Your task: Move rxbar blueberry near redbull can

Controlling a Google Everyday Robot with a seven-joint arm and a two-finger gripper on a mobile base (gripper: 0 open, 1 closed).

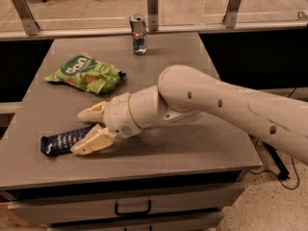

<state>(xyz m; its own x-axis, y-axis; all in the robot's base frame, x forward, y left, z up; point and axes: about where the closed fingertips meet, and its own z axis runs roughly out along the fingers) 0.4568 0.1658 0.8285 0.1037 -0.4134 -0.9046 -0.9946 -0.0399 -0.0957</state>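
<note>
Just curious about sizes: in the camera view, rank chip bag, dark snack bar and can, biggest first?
Largest: chip bag
rxbar blueberry, right end hidden by the gripper, jaws open
redbull can, though farthest away, so unsure

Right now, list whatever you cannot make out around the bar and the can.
Camera view:
rxbar blueberry: right end hidden under the lower finger of the gripper, at front left of the table; contact unclear.
redbull can: lettering too small to read.
Table patch hidden behind the arm.
</note>
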